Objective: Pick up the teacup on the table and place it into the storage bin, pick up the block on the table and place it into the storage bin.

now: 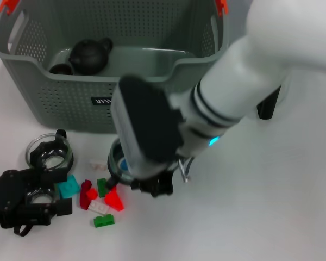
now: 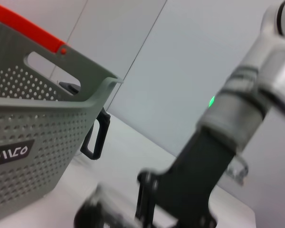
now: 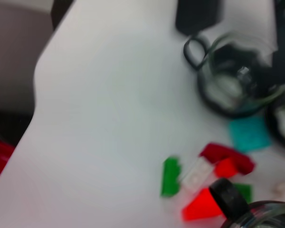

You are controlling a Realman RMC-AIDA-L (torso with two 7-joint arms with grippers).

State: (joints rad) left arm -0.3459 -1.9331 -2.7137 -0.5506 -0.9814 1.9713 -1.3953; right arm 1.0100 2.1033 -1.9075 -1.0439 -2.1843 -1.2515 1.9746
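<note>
The grey-green storage bin (image 1: 70, 103) stands at the back of the table; its wall also shows in the left wrist view (image 2: 33, 137). My right gripper (image 1: 133, 184) hangs low over the blocks, and a glass teacup (image 1: 118, 161) sits against its fingers (image 3: 226, 194), with the rim at the fingertip (image 3: 268, 214). Below it lie an orange-red block (image 1: 115, 200), green blocks (image 1: 104, 220), a red one (image 1: 87, 193), a white one (image 1: 98, 207) and a teal one (image 1: 69, 186). My left gripper (image 1: 43, 174) hovers at the front left beside a second glass teacup (image 1: 50, 155).
Inside the bin lie a dark teapot (image 1: 89, 55) and a small dark cup (image 1: 60, 69). A black object (image 1: 269, 106) stands to the right of the bin. A small white piece (image 1: 97, 163) lies near the bin's front wall.
</note>
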